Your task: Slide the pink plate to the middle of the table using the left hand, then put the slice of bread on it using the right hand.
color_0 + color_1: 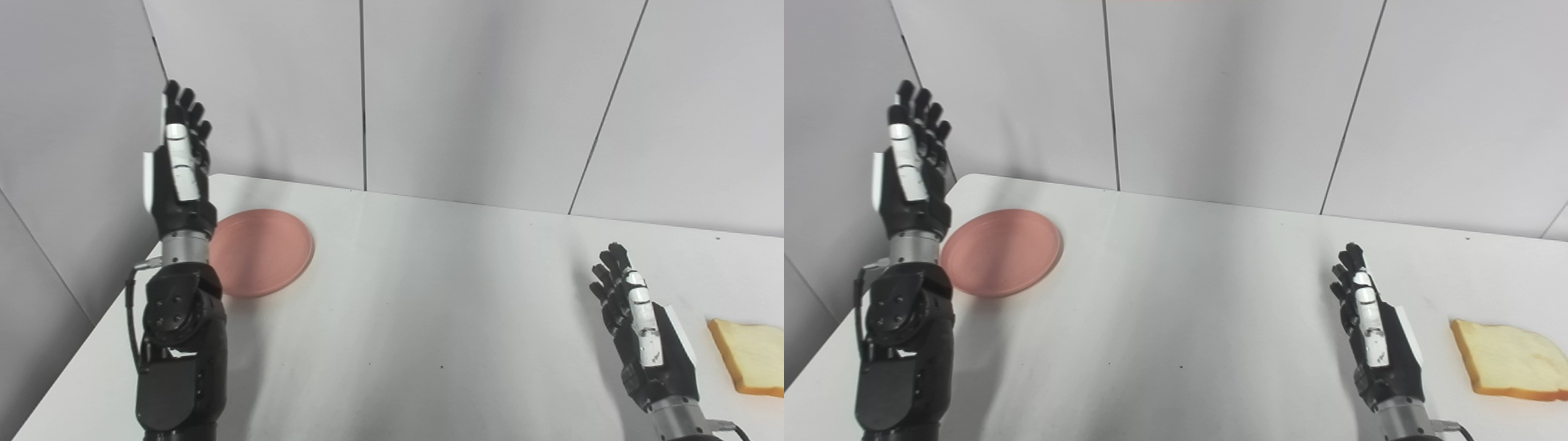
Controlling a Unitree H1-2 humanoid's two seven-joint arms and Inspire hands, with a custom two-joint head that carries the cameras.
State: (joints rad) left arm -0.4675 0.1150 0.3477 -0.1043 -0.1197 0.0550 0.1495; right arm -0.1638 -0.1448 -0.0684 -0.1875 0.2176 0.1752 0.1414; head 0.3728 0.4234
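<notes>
A round pink plate lies flat near the table's far left corner. My left hand is raised well above the table, just left of the plate, fingers straight up and apart, holding nothing. A slice of bread with a golden crust lies flat at the table's right side. My right hand hovers low over the table to the left of the bread, open and empty, a clear gap between them.
The white table has a rounded far left corner and a left edge running beneath my left forearm. Grey wall panels stand close behind the table and along its left side.
</notes>
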